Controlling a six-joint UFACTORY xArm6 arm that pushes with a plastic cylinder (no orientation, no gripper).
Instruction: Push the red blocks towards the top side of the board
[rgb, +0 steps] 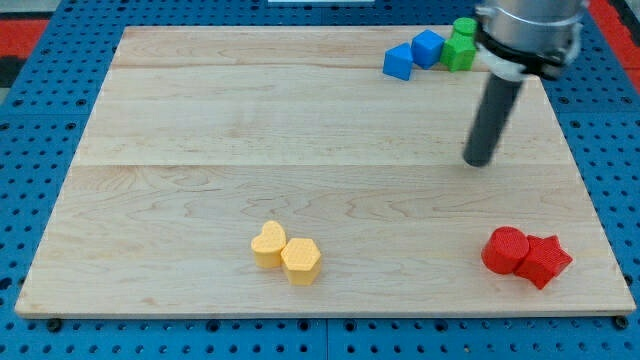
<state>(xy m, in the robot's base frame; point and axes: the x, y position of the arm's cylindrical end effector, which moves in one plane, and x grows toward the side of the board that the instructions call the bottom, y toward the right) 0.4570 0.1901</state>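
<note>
Red cylinder (505, 249) and red star block (545, 261) sit touching at the worktop's (300, 130) near right, unpushed, my tip (479, 161) well beyond them; no hand here.

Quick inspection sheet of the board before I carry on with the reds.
Surface: wooden board on a blue pegboard; no marks seen.
Job's things: red round block and red star block, touching, at the view's bottom right.
Clutter: two blue blocks and green blocks clustered at the view's top right; yellow heart block touching yellow hexagon block at bottom centre.
Grippers: none; my tip stands above the reds, apart from them, below the green blocks.
Cables: nothing seen.
Surroundings: red strips at the top corners.
</note>
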